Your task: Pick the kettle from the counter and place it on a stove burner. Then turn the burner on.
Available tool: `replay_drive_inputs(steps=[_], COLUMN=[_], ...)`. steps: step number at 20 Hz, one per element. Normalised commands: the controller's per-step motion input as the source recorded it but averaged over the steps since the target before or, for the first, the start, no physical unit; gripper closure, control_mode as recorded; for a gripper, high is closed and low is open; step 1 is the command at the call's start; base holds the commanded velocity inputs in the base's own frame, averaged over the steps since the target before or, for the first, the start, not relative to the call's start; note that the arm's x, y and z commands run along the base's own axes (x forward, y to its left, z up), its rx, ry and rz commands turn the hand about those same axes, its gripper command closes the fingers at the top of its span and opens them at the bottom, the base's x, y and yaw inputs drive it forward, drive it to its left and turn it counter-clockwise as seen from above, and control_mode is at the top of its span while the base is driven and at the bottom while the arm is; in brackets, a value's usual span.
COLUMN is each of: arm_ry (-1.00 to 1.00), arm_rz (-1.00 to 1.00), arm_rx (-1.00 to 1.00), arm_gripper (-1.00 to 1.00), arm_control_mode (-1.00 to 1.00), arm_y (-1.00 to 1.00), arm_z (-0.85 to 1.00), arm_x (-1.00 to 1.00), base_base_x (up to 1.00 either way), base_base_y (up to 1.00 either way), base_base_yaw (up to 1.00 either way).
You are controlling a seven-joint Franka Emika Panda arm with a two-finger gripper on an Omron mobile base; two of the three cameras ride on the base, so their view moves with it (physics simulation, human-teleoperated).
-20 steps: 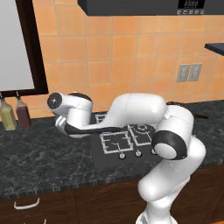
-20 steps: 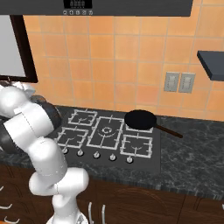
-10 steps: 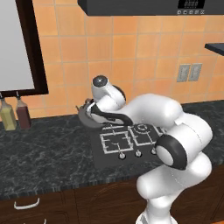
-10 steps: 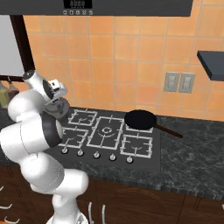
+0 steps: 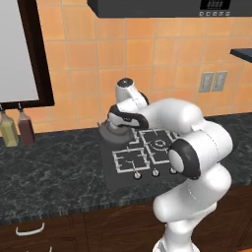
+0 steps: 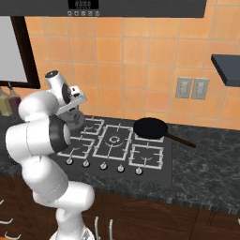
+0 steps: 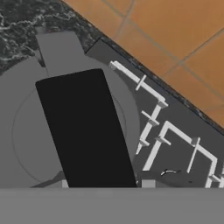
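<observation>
- We see the kettle [image 5: 109,129] hanging under the hand [image 5: 118,123] at the back-left corner of the cooktop [image 5: 142,155], partly over the desk [image 5: 49,167]. We judge it is being carried toward a burner, not yet set down.
- In the hand view the kettle's black handle [image 7: 85,129] runs straight up from between the finger tips, with the domed lid beneath it and the spout [image 7: 59,50] pointing away. A grip by the handle keeps the body level.
- The nearest stove burner [image 7: 175,148] lies just beside the kettle, toward the cooktop's middle.
- The frying pan [image 6: 150,127] occupies the back burner farthest from the kettle, so the near ones are free.
- We judge the hand is clamped on the handle; the finger tips show on either side of it.
</observation>
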Motion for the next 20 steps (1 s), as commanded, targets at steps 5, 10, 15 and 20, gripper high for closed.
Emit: replay_drive_inputs(steps=[5,10,15,20], arm_ry=[0.07,0.08,0.2,0.15], arm_rz=[0.0,0.0,0.0,0.0], arm_rx=[-0.03,-0.19,-0.23,-0.03], arm_gripper=[1.0,1.0,1.0,1.0], arm_control_mode=[-1.0,-1.0,-1.0,-1.0], arm_y=[-0.27,-0.21,0.09,-0.02], arm_z=[-0.17,-0.38,-0.31,-0.03], arm_x=[0.03,0.05,0.1,-0.23], base_base_x=[0.0,0.0,0.0,0.0], base_base_y=[0.0,0.0,0.0,0.0], base_base_yaw=[0.0,0.0,0.0,0.0])
